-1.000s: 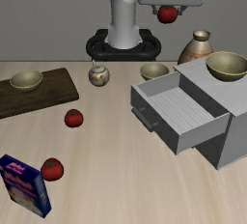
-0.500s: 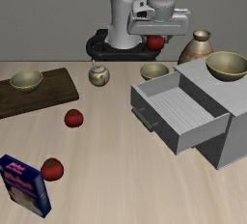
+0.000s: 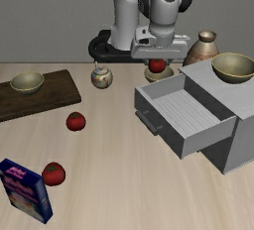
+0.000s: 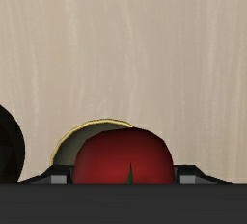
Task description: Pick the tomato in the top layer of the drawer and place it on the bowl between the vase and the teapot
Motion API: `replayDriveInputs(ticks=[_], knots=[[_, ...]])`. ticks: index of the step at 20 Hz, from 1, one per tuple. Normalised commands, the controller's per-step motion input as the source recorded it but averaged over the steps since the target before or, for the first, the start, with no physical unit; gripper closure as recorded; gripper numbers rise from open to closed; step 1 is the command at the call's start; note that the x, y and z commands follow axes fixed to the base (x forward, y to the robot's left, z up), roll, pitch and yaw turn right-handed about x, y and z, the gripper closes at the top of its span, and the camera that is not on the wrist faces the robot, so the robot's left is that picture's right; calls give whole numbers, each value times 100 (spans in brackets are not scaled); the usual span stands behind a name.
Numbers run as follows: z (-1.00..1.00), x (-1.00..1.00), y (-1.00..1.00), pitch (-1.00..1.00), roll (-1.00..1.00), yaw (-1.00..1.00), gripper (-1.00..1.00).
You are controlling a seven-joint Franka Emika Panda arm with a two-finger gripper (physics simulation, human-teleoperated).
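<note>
Exterior view shows the gripper [image 3: 158,63], clenched on the tomato [image 3: 157,67], now lowered onto the bowl [image 3: 168,74] near the worktop's [image 3: 109,135] far edge, so release appears due.

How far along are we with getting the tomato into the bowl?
Done: the tomato is out of the open drawer. In hand: the gripper is shut on it, right over the bowl between the teapot and the vase. Left: set it down in the bowl and release; whether it touches the bowl yet I cannot tell.
</note>
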Motion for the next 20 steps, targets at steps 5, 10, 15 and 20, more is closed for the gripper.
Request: replayDriveInputs(ticks=[5,10,15,20], knots=[[0,-80,20,0,0,0,100],[0,20,20,0,0,0,-100],[0,0,0,0,0,0,-100],[0,0,0,0,0,0,-100]])
